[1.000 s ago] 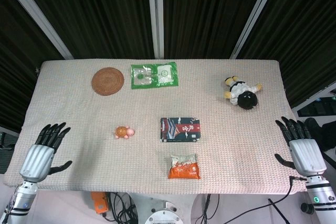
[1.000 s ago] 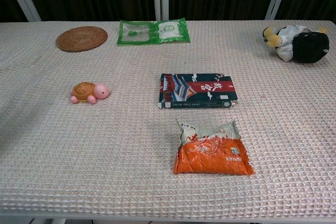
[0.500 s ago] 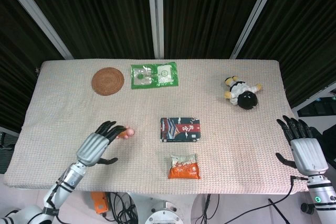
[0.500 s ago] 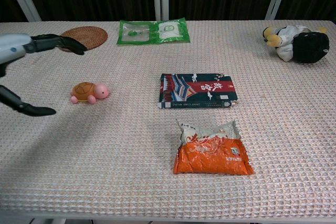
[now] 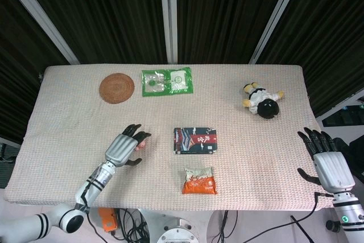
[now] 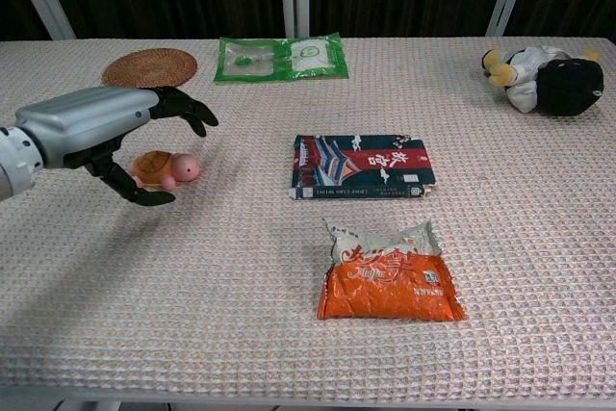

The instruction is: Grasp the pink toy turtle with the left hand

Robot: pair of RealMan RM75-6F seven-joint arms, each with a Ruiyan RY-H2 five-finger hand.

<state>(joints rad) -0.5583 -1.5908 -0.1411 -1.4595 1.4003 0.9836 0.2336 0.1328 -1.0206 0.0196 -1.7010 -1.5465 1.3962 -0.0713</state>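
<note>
The pink toy turtle point(image 6: 169, 168) with its orange shell lies on the woven tablecloth, left of the middle. My left hand point(image 6: 96, 128) hovers right over it, fingers spread above and the thumb curled beneath its near side, holding nothing. From the head view only the turtle's pink head point(image 5: 139, 144) peeks out beside the left hand point(image 5: 124, 147). My right hand point(image 5: 326, 162) hovers open at the table's near right edge, far from the turtle.
A dark postcard box point(image 6: 361, 166) lies in the middle, an orange packet point(image 6: 388, 279) nearer me. A round wicker coaster point(image 6: 149, 70) and a green packet point(image 6: 281, 56) sit at the back left, a plush toy point(image 6: 546, 77) at the back right.
My left hand has swung in from the near left edge to directly above the turtle, now covering most of it. The right hand has barely moved.
</note>
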